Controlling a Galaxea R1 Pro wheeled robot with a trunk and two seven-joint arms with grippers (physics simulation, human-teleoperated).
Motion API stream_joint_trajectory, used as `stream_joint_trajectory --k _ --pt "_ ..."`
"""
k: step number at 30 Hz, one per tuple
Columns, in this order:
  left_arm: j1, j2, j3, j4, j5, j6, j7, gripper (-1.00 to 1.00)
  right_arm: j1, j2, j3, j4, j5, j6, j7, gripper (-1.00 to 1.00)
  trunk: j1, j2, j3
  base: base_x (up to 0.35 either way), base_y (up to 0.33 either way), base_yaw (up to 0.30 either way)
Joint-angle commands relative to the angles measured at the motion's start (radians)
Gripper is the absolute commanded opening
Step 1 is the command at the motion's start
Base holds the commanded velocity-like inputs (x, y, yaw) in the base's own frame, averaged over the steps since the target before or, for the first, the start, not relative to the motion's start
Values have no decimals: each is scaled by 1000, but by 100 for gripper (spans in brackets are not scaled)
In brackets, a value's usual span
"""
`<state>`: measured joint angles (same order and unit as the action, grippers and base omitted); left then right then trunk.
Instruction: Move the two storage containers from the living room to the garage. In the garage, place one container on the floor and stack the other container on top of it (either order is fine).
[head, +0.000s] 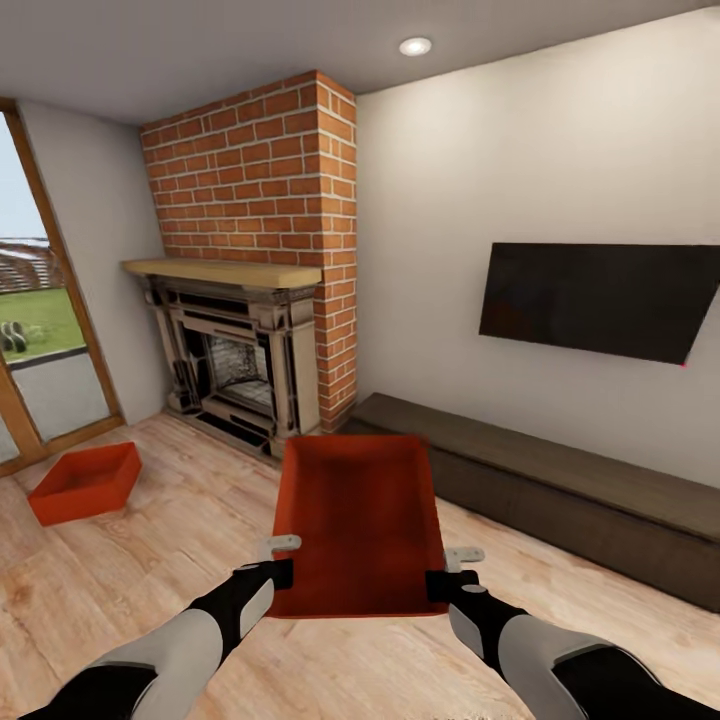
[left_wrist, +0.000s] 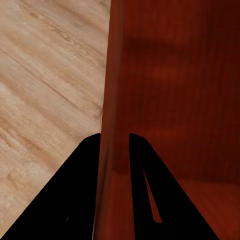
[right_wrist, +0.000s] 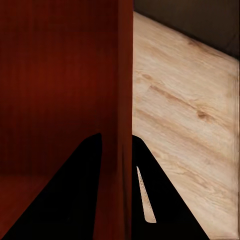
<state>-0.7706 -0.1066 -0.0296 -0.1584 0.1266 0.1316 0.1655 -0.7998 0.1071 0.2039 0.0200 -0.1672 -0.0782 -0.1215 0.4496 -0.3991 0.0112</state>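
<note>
1. The living room spread wide: light wood plank floor (head: 150, 570), a rough red brick fireplace (head: 260, 250) with a pale wooden mantel, plain white walls.
2. Along the right wall ran a long low dark cabinet (head: 560, 490), with a flat black TV (head: 600, 300) above it. No writing was readable.
3. Held container (head: 360, 520): smooth red-orange rectangular bin, raised above the planks between both arms.
4. Second container (head: 85, 483) sat on the planks by the window.
5. Left gripper (head: 272, 562) pinched the held bin's left wall; right gripper (head: 455, 570) pinched its right wall.
</note>
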Motion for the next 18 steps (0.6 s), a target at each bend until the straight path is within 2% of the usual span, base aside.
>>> stream_joint_trajectory --k 1,18 --pt "0 11 4 -6 -13 7 42 -100 -1 0 -14 5 -23 -6 -81 -100 0 -1 0 0 0 -295" --pt "0 11 4 -6 -13 7 42 -100 -1 0 -14 5 -23 -7 -82 -100 0 -1 0 0 0 -294"
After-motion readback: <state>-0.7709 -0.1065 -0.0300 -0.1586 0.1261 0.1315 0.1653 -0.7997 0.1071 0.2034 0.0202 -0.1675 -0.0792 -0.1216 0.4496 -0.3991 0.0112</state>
